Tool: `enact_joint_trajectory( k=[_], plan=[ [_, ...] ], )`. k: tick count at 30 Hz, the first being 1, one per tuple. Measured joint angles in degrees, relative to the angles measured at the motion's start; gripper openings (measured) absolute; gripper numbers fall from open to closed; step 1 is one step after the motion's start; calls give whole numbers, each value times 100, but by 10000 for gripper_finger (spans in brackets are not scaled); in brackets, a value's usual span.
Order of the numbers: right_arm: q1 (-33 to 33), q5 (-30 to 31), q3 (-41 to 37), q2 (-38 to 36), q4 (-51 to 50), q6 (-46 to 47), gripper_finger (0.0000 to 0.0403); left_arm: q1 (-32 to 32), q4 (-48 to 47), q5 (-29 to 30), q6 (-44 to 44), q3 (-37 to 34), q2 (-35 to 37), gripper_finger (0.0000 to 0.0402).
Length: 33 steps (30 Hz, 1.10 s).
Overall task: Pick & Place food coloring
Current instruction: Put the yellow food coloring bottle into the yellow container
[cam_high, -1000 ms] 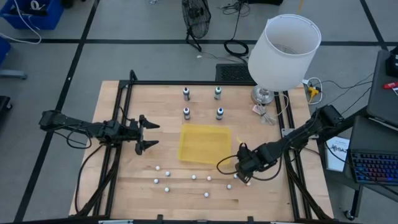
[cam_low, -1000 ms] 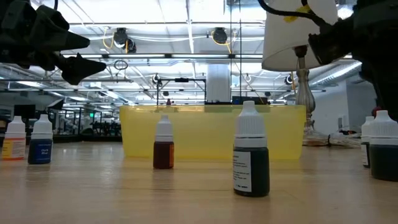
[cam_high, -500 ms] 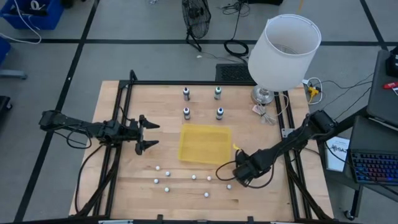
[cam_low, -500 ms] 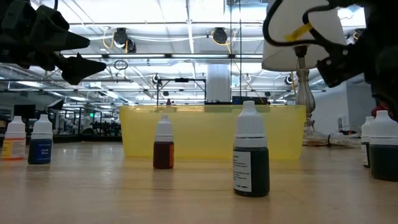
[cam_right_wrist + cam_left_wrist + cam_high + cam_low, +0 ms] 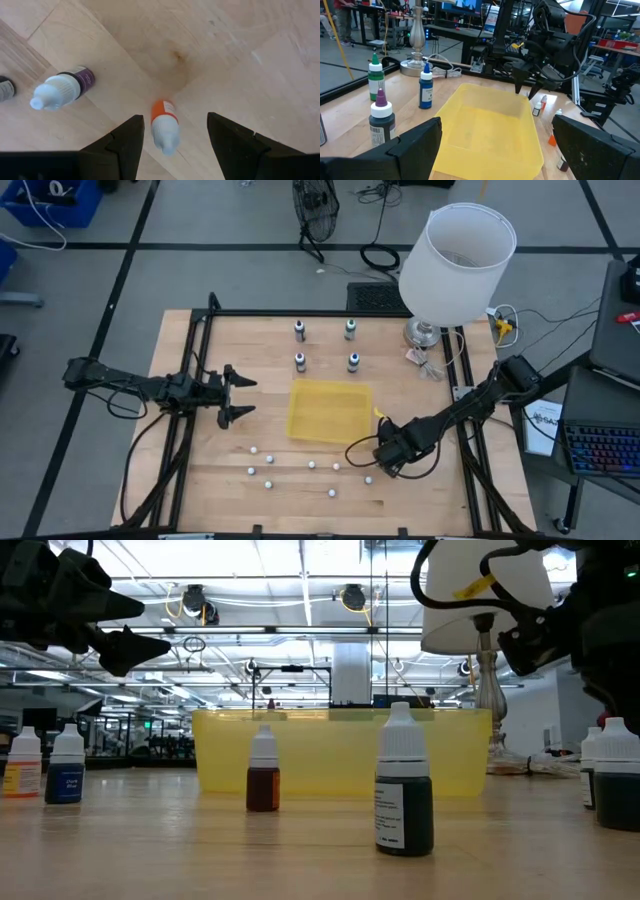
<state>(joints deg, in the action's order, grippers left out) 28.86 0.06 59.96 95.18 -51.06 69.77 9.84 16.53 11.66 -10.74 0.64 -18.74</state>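
1. Concrete floor (image 5: 80, 310) with dark tape lines at far left, a blue bin (image 5: 50, 200) in the corner.
2. Left gripper (image 5: 238, 396) hanging over the left part of the wooden table (image 5: 270, 510), fingers spread wide, nothing between them.
3. Black frame rails (image 5: 200, 340) running along the table's edges.
4. Four larger bottles (image 5: 300, 331) standing in a square toward the far edge of the table.
5. Yellow tray (image 5: 328, 411) lying mid-table, nothing visible inside.
6. Small food coloring bottles (image 5: 312, 465) scattered upright across the near part of the table, in front of the tray; seen from table height, a brownish one (image 5: 263, 783) and a dark one (image 5: 404, 805) standing apart.
7. Right gripper (image 5: 380, 453) low over the table just beyond the tray's near right corner, fingers apart, an orange bottle (image 5: 164, 125) upright between them, untouched; a purple-labelled one (image 5: 62, 89) beside.
8. White lamp (image 5: 457, 260) at the far right corner, cables (image 5: 430, 365) around its base.
9. Keyboard (image 5: 605, 450) on a side desk at right.
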Motion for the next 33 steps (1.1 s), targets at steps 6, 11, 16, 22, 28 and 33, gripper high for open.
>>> enact_joint_trajectory(
  k=[6, 11, 16, 22, 28, 33],
  plan=[
    [0, 6, 0, 0, 5, 1, 198, 0, 0, 0, -1, -1, 0, 379],
    [0, 6, 0, 0, 4, 1, 161, 0, 0, 0, 0, 0, 2, 379],
    [0, 6, 0, 0, 2, -15, 108, 0, 0, 0, -1, -1, 1, 379],
    [1, 125, 1, -9, 1, -405, 46, -2, 0, 0, 0, 0, 2, 379],
    [-13, 559, 203, -149, -91, -786, 46, 0, 0, 2, 0, 0, 0, 379],
    [-34, 911, 488, -546, -417, -931, 46, 0, 0, 2, 0, 0, 0, 379]
  ],
)
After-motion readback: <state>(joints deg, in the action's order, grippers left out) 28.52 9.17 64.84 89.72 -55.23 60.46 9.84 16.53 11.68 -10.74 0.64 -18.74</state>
